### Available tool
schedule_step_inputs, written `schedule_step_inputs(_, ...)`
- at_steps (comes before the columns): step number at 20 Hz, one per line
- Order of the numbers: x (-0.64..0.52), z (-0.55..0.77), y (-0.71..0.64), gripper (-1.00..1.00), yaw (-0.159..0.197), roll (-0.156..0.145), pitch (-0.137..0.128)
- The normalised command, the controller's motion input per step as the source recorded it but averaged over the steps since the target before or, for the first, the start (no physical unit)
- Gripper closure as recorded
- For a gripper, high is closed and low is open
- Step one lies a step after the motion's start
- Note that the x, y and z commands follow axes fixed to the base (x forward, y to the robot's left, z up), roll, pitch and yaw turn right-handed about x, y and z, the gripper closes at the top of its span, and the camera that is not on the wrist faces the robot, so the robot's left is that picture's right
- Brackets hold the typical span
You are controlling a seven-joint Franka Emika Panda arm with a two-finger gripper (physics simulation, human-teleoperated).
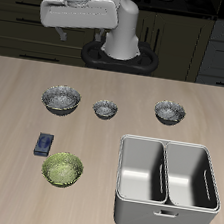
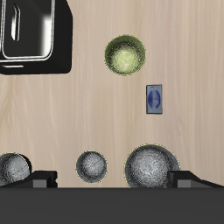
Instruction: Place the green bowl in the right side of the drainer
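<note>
Hand (image 2: 112,180) open and empty above pale wooden table (image 1: 13,110), dark cabinets (image 1: 21,16) behind.

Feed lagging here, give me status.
Gripper raised, empty, jaws open. Green bowl on table, untouched. Drainer compartments empty. Small blue item beside bowl.

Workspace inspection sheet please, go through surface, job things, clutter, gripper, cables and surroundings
Surface: light wood table, flat, no spills seen.
Job's things: green bowl upright on the table near the front edge, apart from the drainer; both drainer compartments empty.
Clutter: three grey bowls in a row farther back; small blue card beside the green bowl.
Gripper: raised high above the table, holding nothing; jaws open.
Cables: nothing seen.
Surroundings: dark cabinets behind the table.
</note>
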Motion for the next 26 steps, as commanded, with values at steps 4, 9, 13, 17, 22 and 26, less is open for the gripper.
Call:
schedule_step_inputs(4,0.24,0.14,-0.42,-1.00,0.001,-0.039,-0.015)
schedule_step_inputs(9,0.18,0.16,-0.34,-1.00,0.040,-0.015,-0.018)
schedule_step_inputs(13,0.19,0.09,-0.26,-1.00,-0.011,-0.027,0.008)
schedule_step_inputs(17,0.22,0.07,-0.26,-1.00,-0.006,0.000,0.008)
schedule_step_inputs(22,0.32,0.03,-0.18,-1.00,0.015,-0.043,-0.006)
schedule_step_inputs(26,0.22,0.07,-0.11,-1.00,-0.045,-0.031,-0.024)
